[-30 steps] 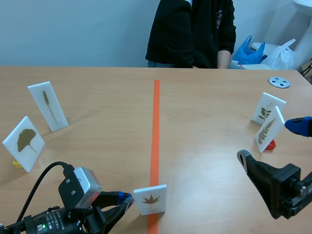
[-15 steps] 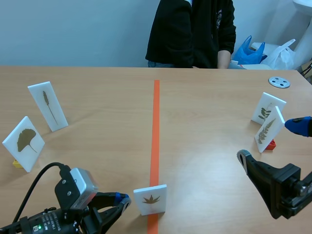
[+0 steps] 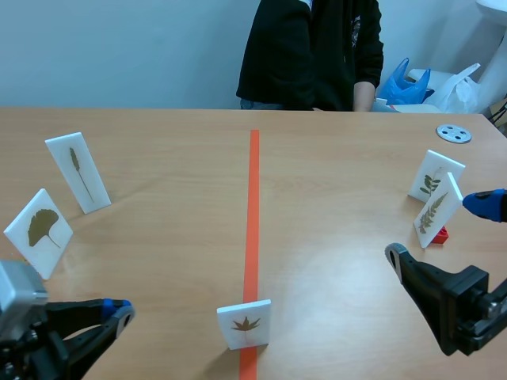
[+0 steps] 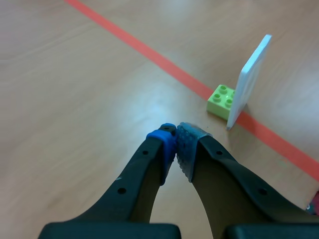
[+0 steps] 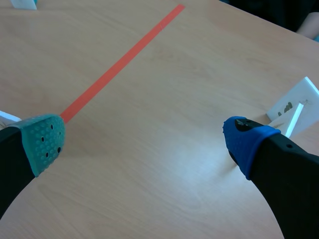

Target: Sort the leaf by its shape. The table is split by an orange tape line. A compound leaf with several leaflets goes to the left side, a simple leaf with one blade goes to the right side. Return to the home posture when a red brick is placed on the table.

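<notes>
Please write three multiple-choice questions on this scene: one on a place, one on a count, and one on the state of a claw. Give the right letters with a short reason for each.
1. Where does the card with the small brown lobed leaf stand?
A. on the orange tape line
B. far to the left of the line
C. far to the right of the line

2. How many white leaf cards stand in the scene view?
A. three
B. five
C. seven

3. How is the left claw?
A. wide open
B. shut on nothing
C. shut on a card

Answers:
1 A: the card stands right across the line.
2 B: two stand left of the line, one on it, two right of it.
3 B: in the left wrist view its pads meet with nothing between them.
</notes>
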You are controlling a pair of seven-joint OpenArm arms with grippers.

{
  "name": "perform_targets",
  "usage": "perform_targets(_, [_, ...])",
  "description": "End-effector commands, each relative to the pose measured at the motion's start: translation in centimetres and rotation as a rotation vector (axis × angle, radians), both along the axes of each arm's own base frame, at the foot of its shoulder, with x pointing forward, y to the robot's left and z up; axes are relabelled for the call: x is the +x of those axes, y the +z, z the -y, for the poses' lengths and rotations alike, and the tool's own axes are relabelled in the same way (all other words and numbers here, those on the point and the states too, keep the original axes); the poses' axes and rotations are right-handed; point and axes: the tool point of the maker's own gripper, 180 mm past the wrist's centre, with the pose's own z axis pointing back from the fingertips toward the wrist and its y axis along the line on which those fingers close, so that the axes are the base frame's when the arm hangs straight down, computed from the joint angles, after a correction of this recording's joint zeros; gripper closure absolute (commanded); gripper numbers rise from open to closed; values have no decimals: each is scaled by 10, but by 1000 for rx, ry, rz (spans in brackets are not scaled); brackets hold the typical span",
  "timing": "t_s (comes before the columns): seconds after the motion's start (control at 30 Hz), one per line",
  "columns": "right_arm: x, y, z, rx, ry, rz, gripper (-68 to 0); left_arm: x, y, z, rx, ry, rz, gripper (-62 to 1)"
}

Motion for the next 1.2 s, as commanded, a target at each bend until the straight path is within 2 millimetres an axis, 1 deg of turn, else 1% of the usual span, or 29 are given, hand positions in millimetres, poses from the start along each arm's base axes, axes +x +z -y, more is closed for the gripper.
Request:
perform_targets(0.0, [5, 9, -1, 19, -3, 36, -667, 0, 13, -5, -32, 33, 18, -42])
perform_targets(0.17, [5, 9, -1, 19, -3, 35, -667, -6, 27, -37, 10, 133, -19, -41])
perform_targets(0.33, [5, 9, -1, 19, -2, 36, -667, -11, 34, -72, 89, 258, -96, -40])
perform_targets(0.47, [5, 9, -1, 19, -2, 36, -667, -14, 46, -95, 153, 332, -123, -40])
perform_targets(0.6, [5, 9, -1, 19, -2, 36, -667, -17, 55, -109, 213, 364, -135, -40])
perform_targets(0.7, [5, 9, -1, 19, -2, 36, -667, -19, 56, -108, 227, 345, -146, -47])
perform_targets(0.73, [5, 10, -1, 19, -2, 37, -667, -20, 55, -105, 221, 328, -150, -66])
perform_targets(0.77, [5, 10, -1, 18, -2, 37, -667, -22, 55, -101, 209, 307, -156, -103])
perform_targets(0.8, [5, 10, -1, 19, -2, 38, -667, -23, 56, -96, 190, 282, -161, -155])
perform_targets(0.83, [5, 10, -1, 19, -2, 38, -667, -24, 58, -90, 161, 261, -164, -218])
perform_targets(0.93, [5, 10, -1, 19, -2, 38, -667, -27, 66, -75, 82, 197, -155, -453])
perform_targets(1.0, [5, 10, -1, 19, -2, 38, -667, -23, 74, -71, 51, 188, -114, -600])
perform_targets(1.03, [5, 10, -1, 18, -3, 38, -667, -21, 78, -70, 39, 185, -93, -623])
perform_targets(1.1, [5, 10, -1, 18, -3, 38, -667, -16, 82, -68, 30, 175, -73, -623])
perform_targets(1.17, [5, 10, -1, 18, -3, 38, -667, -13, 82, -61, 21, 150, -65, -623])
